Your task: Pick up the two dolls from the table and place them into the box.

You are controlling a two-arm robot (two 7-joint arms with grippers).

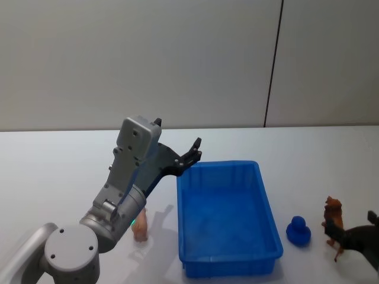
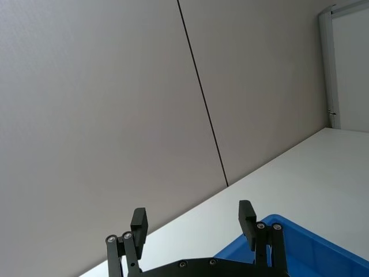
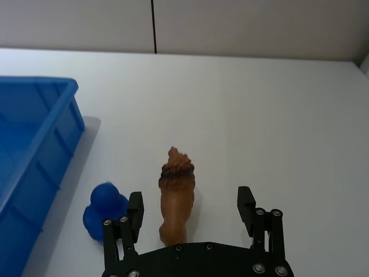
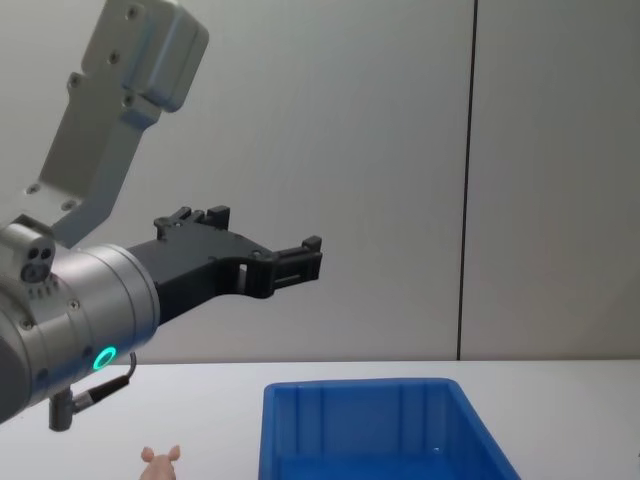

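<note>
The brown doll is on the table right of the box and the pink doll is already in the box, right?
No: the pink doll is on the table left of the box, as the head view shows. The brown doll is on the table right of it.

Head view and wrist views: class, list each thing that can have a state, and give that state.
left gripper: open, empty, raised
right gripper: open around the brown doll
brown doll: on the table, not gripped
pink doll: on the table, outside the box
box: no doll inside
</note>
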